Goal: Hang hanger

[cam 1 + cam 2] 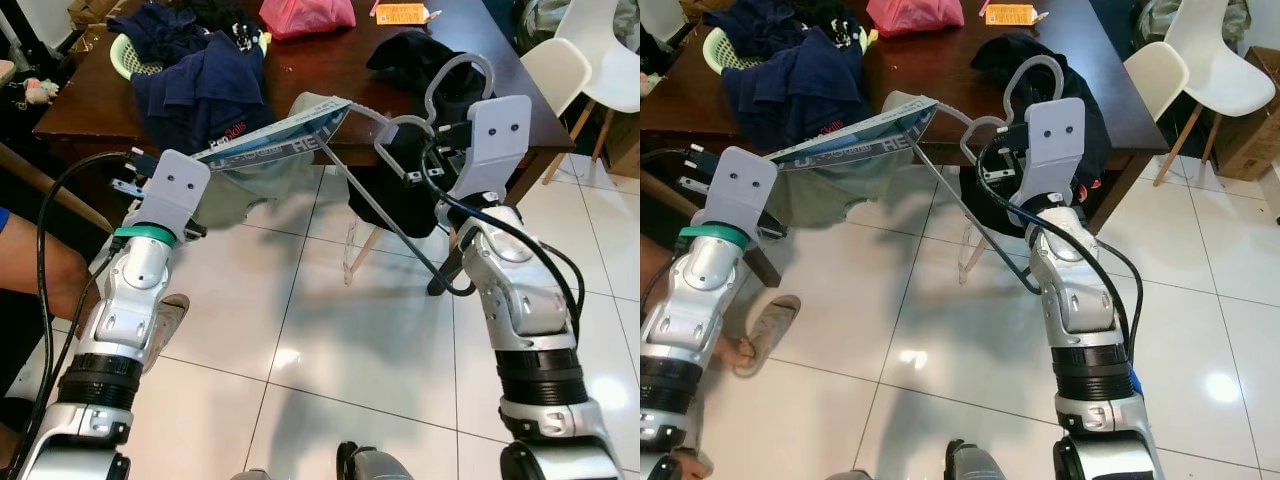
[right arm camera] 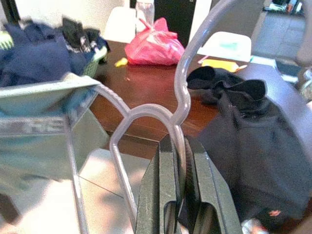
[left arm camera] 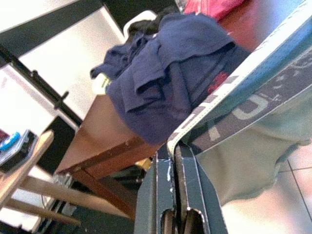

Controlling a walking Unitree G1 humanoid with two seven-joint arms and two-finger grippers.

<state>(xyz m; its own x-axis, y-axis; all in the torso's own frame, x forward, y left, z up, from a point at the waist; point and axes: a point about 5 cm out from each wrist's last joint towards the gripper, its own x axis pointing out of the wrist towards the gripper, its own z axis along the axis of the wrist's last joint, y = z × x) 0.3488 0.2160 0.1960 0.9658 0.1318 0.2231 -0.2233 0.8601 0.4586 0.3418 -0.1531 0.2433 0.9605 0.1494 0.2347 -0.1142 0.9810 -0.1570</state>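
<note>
A translucent grey plastic hanger (image 1: pixel 400 125) hangs in the air in front of the dark wooden table (image 1: pixel 330 70), hook up. My right gripper (image 2: pixel 181 146) is shut on the hanger's neck just below the hook. A grey-green garment (image 1: pixel 270 160) with a blue and white lettered band is partly threaded on the hanger's left shoulder. My left gripper (image 3: pixel 174 151) is shut on the edge of that band, stretching the garment out to the left of the hanger.
On the table lie a navy clothes pile (image 1: pixel 200 80), a green basket (image 1: pixel 125 55), a pink bag (image 1: pixel 305 15) and a black garment (image 1: pixel 425 60). White chairs (image 1: pixel 590 50) stand at the right. A person's bare leg and sandalled foot (image 1: pixel 165 320) are at the left. White tiled floor lies below.
</note>
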